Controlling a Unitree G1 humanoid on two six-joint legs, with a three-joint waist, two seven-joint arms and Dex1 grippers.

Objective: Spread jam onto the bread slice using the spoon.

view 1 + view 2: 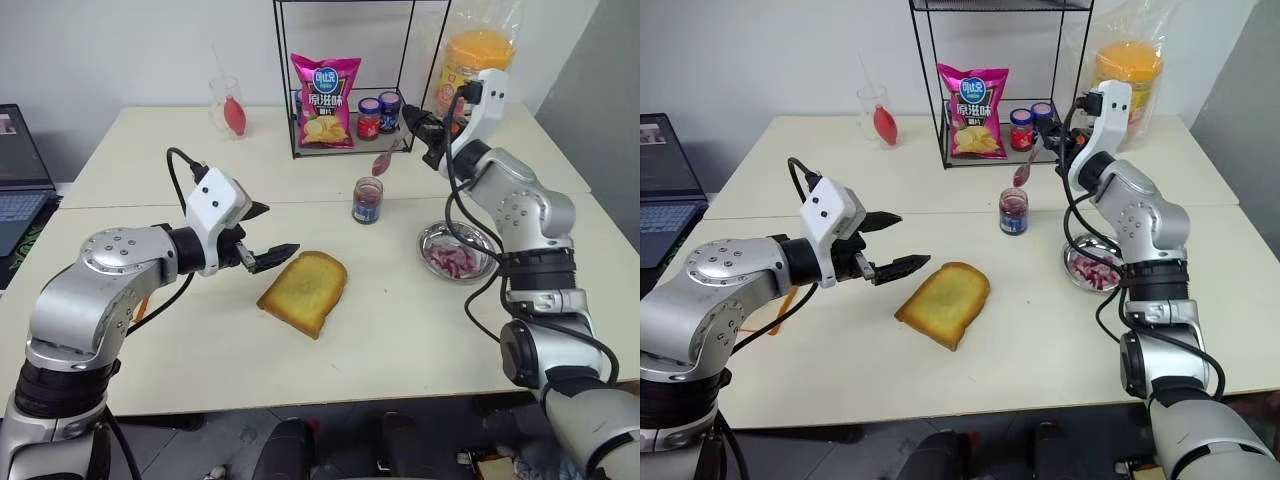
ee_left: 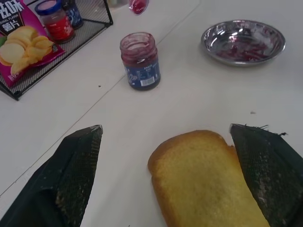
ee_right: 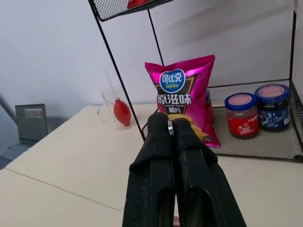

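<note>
One thick golden bread slice (image 1: 303, 289)

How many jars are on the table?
5: an open blue-labelled jar stands near the table's middle, and a red-labelled jar and a dark blue jar stand on the wire rack, with another partly hidden by the chip bag, and a big orange-lidded jar stands at the back right. More may hide behind the chip bag.

bread slice (image 2: 203, 179): you see a dry, matt, finely porous toasted face between the left gripper's fingers (image 2: 71, 175), which look black, matt and rough-grained
spoon (image 1: 1023, 170): thin shiny metal, bowl coated in glossy red jam (image 2: 137, 5)
jar (image 2: 140, 66): clear smeared glass, paper label
bowl (image 2: 272, 45): polished metal beyond the fingers
chip bag (image 3: 182, 99): glossy pink foil
</note>
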